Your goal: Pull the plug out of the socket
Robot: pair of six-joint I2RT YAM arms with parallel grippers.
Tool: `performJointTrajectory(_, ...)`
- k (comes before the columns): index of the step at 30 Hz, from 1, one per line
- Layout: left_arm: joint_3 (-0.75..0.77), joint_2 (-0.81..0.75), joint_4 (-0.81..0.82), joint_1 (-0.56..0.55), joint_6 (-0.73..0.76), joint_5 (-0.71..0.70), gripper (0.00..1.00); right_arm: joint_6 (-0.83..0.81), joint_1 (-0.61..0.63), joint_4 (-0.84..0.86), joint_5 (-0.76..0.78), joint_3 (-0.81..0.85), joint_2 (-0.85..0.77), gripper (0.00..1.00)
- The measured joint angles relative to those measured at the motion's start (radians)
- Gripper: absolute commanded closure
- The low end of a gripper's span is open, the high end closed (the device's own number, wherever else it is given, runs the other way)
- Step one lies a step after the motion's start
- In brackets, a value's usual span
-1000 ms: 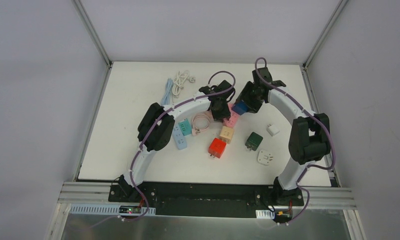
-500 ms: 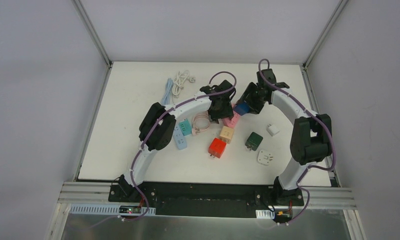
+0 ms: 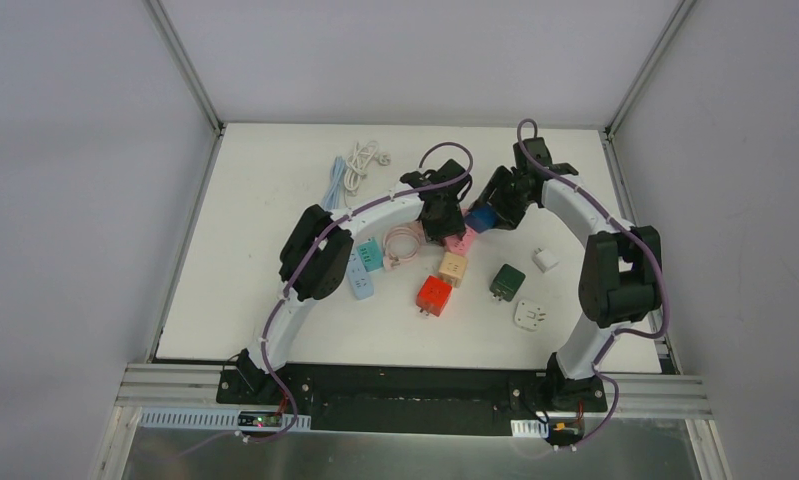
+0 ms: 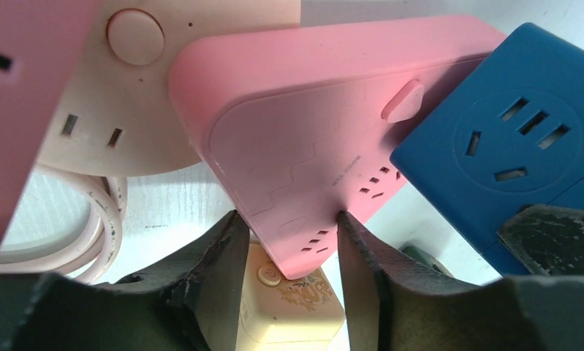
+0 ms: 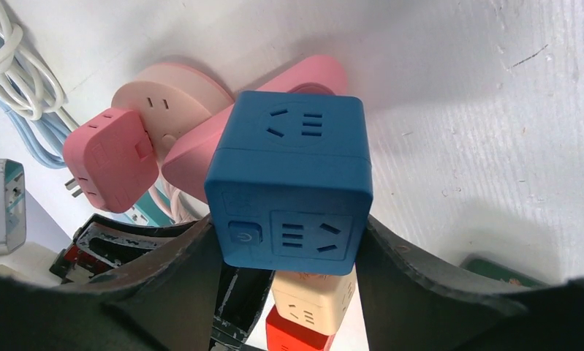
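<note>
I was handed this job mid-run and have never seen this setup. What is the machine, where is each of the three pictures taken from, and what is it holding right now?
The machine is a left arm and a right arm, bolted at the table's near edge. Each ends in a two-finger gripper. The wide picture comes from a fixed camera above and behind the arms. The two close-ups come from cameras on the wrists. On the white table lie coloured socket cubes, among them a red cube and a green cube, plus coiled white cables. The left gripper is closed on a corner of the pink block. The right gripper clamps the blue cube, which sits against that pink block. Where the two meet is hidden.
</note>
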Motion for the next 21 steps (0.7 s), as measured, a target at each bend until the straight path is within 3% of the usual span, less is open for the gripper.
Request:
performJointTrajectory(7,0.014,0.0,-0.039,0.0,-0.014,0.0,0.65,0.012,-0.019,-0.085,-0.035,0.051,0.011,1.0)
performJointTrajectory(21,0.021,0.0,-0.051,0.001,-0.03,-0.02,0.65,0.057,-0.042,-0.204,-0.079,0.154,0.089,1.0)
